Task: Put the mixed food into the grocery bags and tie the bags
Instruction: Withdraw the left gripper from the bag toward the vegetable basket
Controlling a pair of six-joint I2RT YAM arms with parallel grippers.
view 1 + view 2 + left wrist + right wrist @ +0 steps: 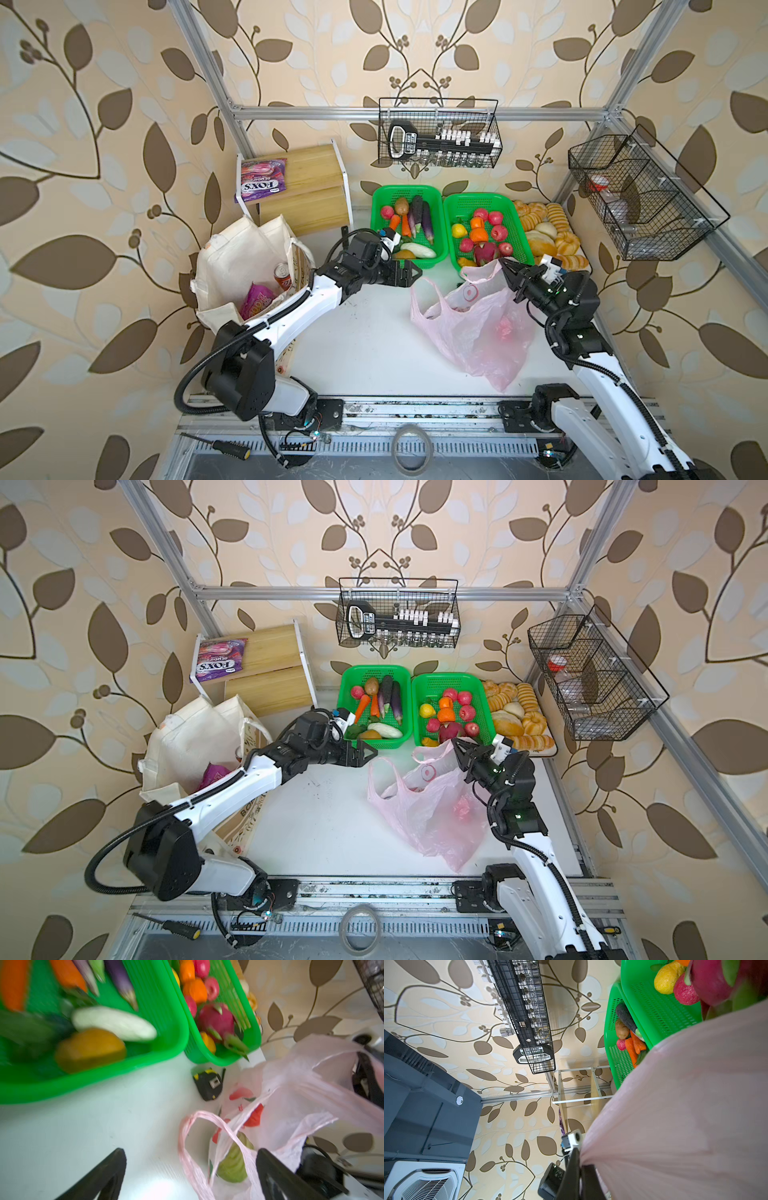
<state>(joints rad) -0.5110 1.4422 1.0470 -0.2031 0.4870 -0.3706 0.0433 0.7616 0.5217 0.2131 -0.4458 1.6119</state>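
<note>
Right tool [506, 266] pinches the pink plastic bag [469, 332]; left tool [191, 1154] — spread wide — should straddle the free handle loop [187, 1126] before closing.

In the left wrist view the vegetables [112, 1022] in the nearer green basket [124, 1082] are blurred, and the left gripper's [190, 1151] fingers [108, 1174] run off the edge. In the right wrist view the pink plastic bag [685, 1115] blocks whatever lies behind it. In both top views the left arm [291, 303] covers part of the canvas tote's [232, 257] mouth and the purple packet [255, 301]; the bag's contents show only as a dim red smudge [505, 326].
</note>
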